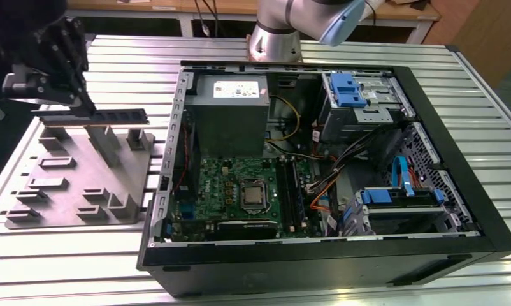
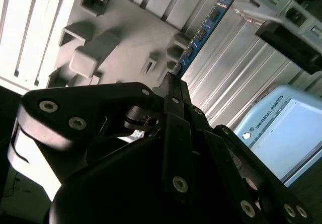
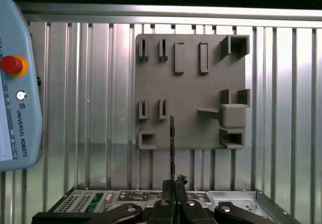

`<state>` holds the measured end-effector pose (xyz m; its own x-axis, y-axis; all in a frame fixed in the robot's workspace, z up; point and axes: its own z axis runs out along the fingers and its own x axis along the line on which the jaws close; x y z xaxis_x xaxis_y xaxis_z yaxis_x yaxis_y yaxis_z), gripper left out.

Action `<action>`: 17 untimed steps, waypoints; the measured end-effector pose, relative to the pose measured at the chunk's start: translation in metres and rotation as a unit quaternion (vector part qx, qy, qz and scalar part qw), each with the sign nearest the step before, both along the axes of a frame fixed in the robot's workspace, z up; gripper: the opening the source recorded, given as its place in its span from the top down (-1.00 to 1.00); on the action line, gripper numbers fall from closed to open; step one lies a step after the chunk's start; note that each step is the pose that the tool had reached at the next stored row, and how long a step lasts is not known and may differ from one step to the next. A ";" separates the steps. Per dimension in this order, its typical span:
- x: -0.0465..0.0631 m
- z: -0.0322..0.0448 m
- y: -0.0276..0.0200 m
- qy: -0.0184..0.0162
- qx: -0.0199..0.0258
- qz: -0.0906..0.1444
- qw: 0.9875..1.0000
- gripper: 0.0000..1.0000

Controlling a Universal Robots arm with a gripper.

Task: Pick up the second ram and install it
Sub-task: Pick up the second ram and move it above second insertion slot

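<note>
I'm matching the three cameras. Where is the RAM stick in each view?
Exterior view: the second ram is held level by the gripper above the grey fixture plate, at the exterior view's left.
Second wrist view: the second ram is a blue strip running away from the gripper.
First wrist view: the second ram is edge-on, a thin dark line crossing the plate's edge.
Shared landmark: the grey fixture plate.

One held ram (image 1: 120,116), one fixture (image 1: 69,185), one case (image 1: 323,261).
</note>
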<state>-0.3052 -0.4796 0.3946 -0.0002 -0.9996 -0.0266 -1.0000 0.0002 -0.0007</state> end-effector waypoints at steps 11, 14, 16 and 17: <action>0.040 -0.0001 0.0000 0.000 0.000 0.000 1.000 0.84; 0.051 -0.0002 0.0000 0.000 0.000 0.000 1.000 0.84; 0.059 -0.0002 0.0000 0.000 0.000 0.000 1.000 0.84; 0.063 -0.0002 0.0000 0.000 0.000 0.000 1.000 0.84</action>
